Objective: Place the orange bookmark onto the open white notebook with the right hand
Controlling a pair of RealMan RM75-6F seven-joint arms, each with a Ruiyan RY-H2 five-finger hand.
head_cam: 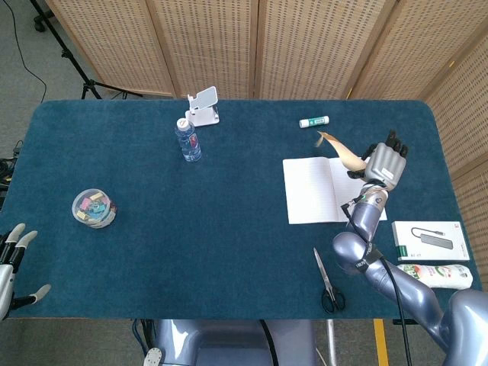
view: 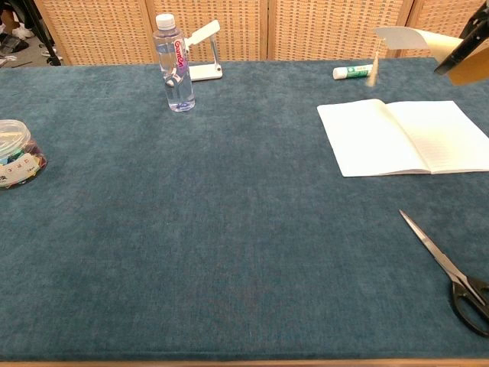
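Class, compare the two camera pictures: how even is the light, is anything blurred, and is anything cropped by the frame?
Head view: soft, even light, faint shadows; the right hand and orange bookmark look sharp. Chest view: equally even; the bookmark's dangling end is blurred, the hand is almost wholly cropped at the top right, and the scissors run off the edge.
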